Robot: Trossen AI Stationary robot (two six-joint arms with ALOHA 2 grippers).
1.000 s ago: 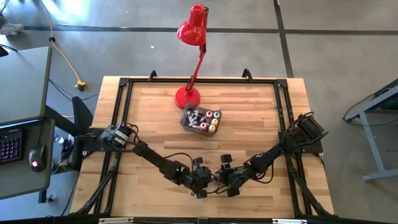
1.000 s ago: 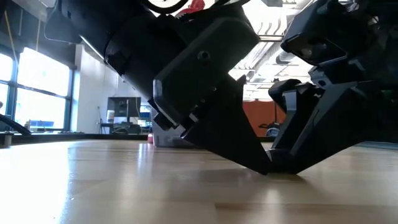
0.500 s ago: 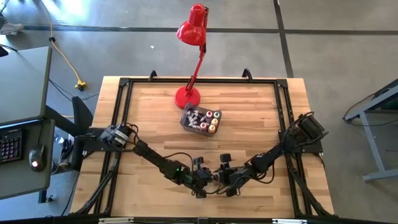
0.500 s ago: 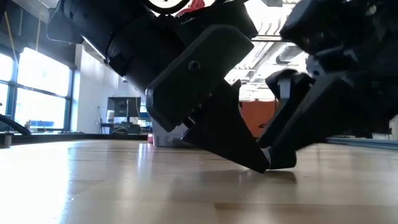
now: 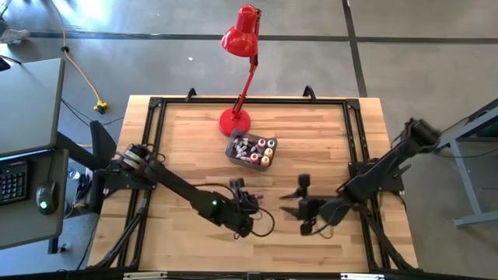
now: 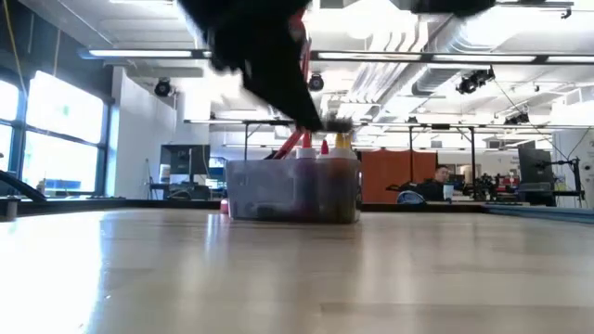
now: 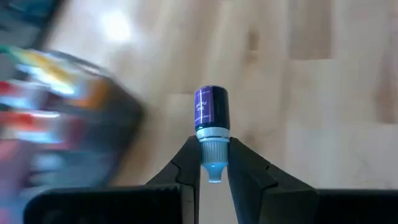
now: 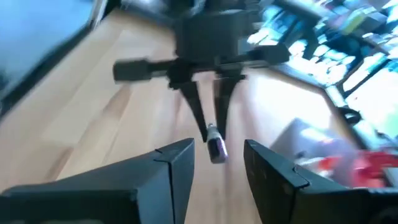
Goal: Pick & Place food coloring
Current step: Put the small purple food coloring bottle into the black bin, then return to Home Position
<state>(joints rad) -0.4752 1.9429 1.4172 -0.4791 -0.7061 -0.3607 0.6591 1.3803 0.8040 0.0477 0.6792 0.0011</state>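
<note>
A tiny dark blue food coloring bottle (image 7: 211, 109) with a white collar and a pale blue tip hangs above the wooden table (image 5: 194, 140), with my left gripper (image 7: 213, 146) shut on it, near the table's front middle (image 5: 250, 207). My right gripper (image 8: 217, 148) is to its right (image 5: 286, 208). It is open, faces the left gripper, and has nothing between its fingers. Behind them the grey tub (image 5: 250, 149) holds several more small bottles with red, orange and white caps (image 6: 320, 147). My left gripper pinches the bottle's cap end (image 7: 214, 151), at the white collar and pale tip, between its two fingertips. The fingers slant downward, and the bottle's dark body (image 8: 216, 148) sticks out beyond them, in line with them. The bottle is lifted clear of the table.
A red desk lamp stands with its base (image 5: 234, 121) just behind the tub, its head (image 5: 241, 35) beyond the far edge. A black frame (image 5: 352, 132) runs along the table's sides. Bare wood lies between the grippers and the tub.
Both grippers, which were low on the table with their fingertips together near the front edge, have risen. My left gripper has come up with the small bottle, now clear of the wood. My right gripper has drawn back toward the table's right edge.
</note>
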